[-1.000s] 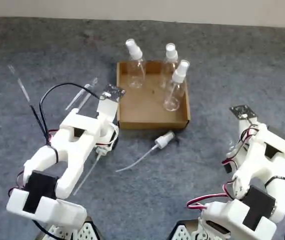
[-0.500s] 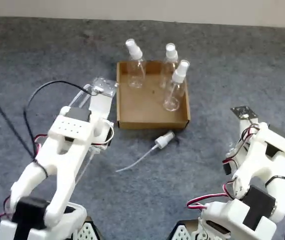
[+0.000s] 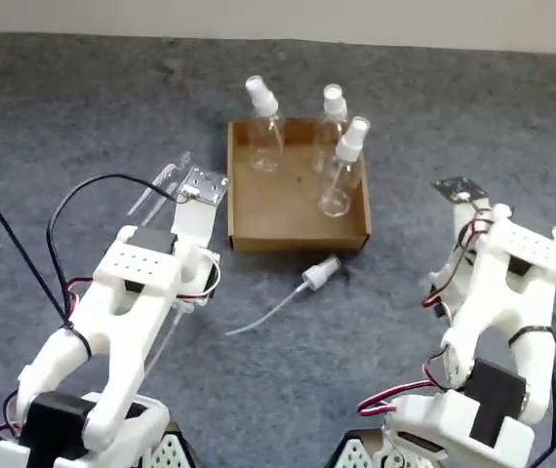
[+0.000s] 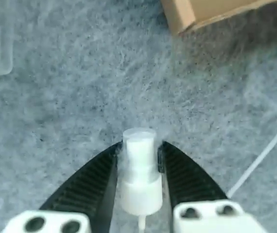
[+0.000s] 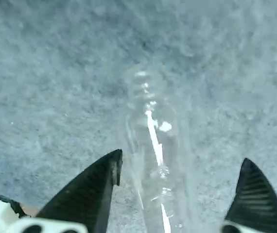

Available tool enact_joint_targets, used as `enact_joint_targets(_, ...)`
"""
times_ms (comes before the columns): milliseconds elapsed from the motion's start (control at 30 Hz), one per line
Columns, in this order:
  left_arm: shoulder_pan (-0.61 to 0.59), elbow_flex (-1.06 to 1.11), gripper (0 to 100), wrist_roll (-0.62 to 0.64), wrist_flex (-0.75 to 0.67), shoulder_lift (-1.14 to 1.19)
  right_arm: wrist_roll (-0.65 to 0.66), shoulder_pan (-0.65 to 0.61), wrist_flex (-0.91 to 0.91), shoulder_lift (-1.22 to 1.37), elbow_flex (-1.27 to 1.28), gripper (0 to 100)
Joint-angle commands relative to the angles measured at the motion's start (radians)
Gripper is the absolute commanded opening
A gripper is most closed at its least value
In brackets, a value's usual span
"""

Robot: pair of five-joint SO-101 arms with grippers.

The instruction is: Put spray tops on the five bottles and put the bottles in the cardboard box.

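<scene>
The left arm (image 3: 141,283) lies at eight o'clock from the cardboard box (image 3: 297,241). Its left gripper (image 4: 139,145) has its jaws clenched on a white spray top (image 4: 139,177), one jaw on each side of the top's neck, above the grey carpet (image 3: 83,107). A bare bottle (image 3: 161,183) lies on its side on the carpet at nine o'clock from the box, just beside the gripper.

Three bottles with tops on stand in the box: the first bottle (image 3: 264,136) at eleven o'clock, the second bottle (image 3: 331,127) at one o'clock, and the third bottle (image 3: 339,175) toward three o'clock. A loose spray top (image 3: 319,273) lies on the carpet at six o'clock from the box, near its front wall, with its thin tube trailing toward eight o'clock.

The right arm (image 3: 502,283) is at four o'clock from the box. Its right gripper (image 5: 182,160) is released, jaws spread wide, with a clear bottle (image 5: 153,141) lying on the carpet between them, touching neither jaw.
</scene>
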Motion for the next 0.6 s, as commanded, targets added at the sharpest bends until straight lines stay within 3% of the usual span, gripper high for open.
enact_joint_targets(0,0.01,-0.004,1,0.003,-0.014,-0.033,-0.003,-0.061,-0.004,-0.035,-0.079,30.8)
enact_joint_targets(267,0.01,-0.002,1,0.003,-0.014,-0.033,0.0,-0.119,-0.035,0.027,-0.091,30.7)
enact_joint_targets(433,0.01,0.018,1,0.003,-0.021,-0.033,-0.002,-0.076,-0.056,0.17,-0.108,30.0)
enact_joint_targets(567,0.01,0.018,1,0.003,-0.023,-0.033,0.035,-0.071,-0.058,0.196,-0.142,19.1)
